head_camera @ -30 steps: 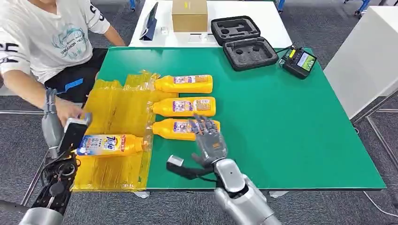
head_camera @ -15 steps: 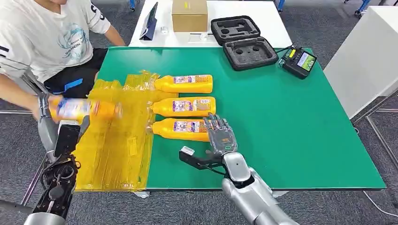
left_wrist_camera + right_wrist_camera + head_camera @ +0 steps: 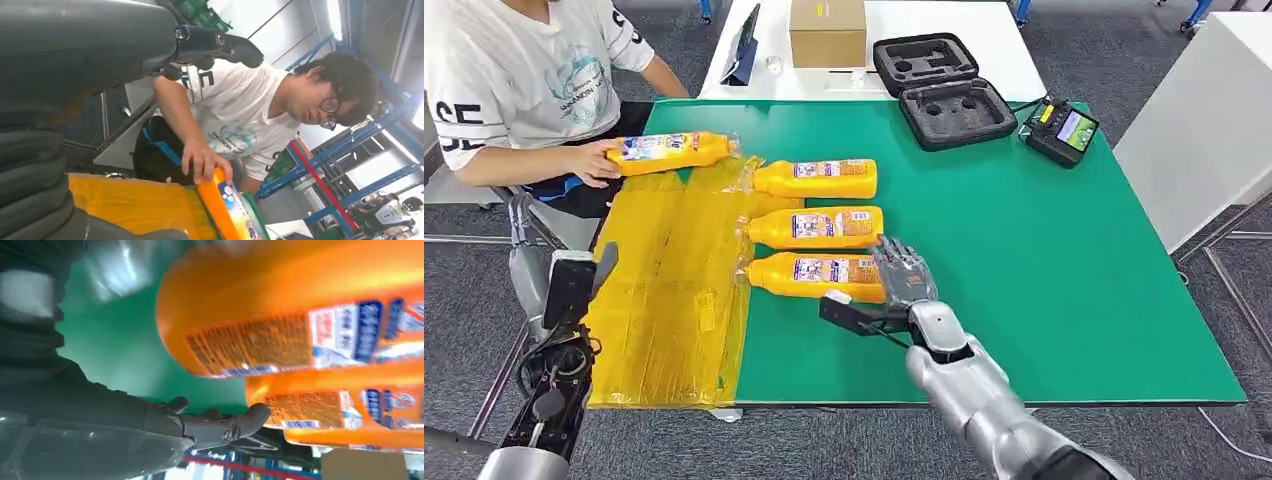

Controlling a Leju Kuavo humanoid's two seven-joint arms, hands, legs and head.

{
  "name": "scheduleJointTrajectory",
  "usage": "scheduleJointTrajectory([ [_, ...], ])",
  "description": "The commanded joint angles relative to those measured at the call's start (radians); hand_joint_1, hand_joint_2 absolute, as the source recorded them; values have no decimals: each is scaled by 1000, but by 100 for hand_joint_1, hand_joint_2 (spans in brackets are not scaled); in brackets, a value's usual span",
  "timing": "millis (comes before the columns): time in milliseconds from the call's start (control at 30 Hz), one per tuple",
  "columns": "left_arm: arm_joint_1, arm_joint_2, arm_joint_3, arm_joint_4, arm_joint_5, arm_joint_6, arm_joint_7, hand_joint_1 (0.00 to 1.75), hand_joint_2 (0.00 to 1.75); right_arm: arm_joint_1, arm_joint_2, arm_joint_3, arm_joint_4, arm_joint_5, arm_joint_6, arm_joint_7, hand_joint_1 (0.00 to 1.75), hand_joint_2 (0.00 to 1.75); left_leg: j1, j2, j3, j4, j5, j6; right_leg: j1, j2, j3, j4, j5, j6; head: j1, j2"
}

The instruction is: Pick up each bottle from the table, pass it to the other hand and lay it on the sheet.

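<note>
The right hand point(image 3: 902, 283), fingers spread and holding nothing, sits at the base of the nearest bottle point(image 3: 816, 274), placed to grasp it. 2 more bottles lie toward 12 o'clock. A person's hand point(image 3: 597, 162) holds a 4th at the yellow sheet's point(image 3: 664, 300) 11 o'clock edge. The left hand point(image 3: 524, 245) hangs empty at 9 o'clock, off the green table point(image 3: 1044, 300). Grey carpet surrounds.

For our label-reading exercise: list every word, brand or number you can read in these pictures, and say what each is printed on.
"SE": sleeve of the person's white shirt.
"SHANDIN...": partly legible, on the shirt's chest print.
Bottle labels: blue and white print, too small to read.
Bottle labels in the right wrist view: blurred, unreadable.
Remote screen: too small to read.
Box: no readable print.
</note>
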Motion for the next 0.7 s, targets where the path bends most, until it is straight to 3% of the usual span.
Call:
scheduleJointTrajectory([
  [33, -59, -16, 5, 110, 8, 1, 4, 0, 175, -114, 38, -41, 161, -27, 32, -27, 0, 175, 0, -1, 3, 0, -1, -1, 0, 0, 3, 0, -1, 0, 0, 0],
  [267, -77, -24, 3, 143, 19, -6, -5, 0, 175, -153, 67, -61, 187, -128, 119, -105, 0, 175, 0, -1, 2, 0, -1, 0, 0, 0, 2, 1, -1, 0, 0, 0],
  [700, -86, -20, 0, 176, 38, -10, -12, 0, 175, -170, 93, -30, 255, -179, 248, -126, 0, 175, 0, -2, 2, 0, 0, 0, 0, -1, 2, 0, -1, 0, 0, 0],
])
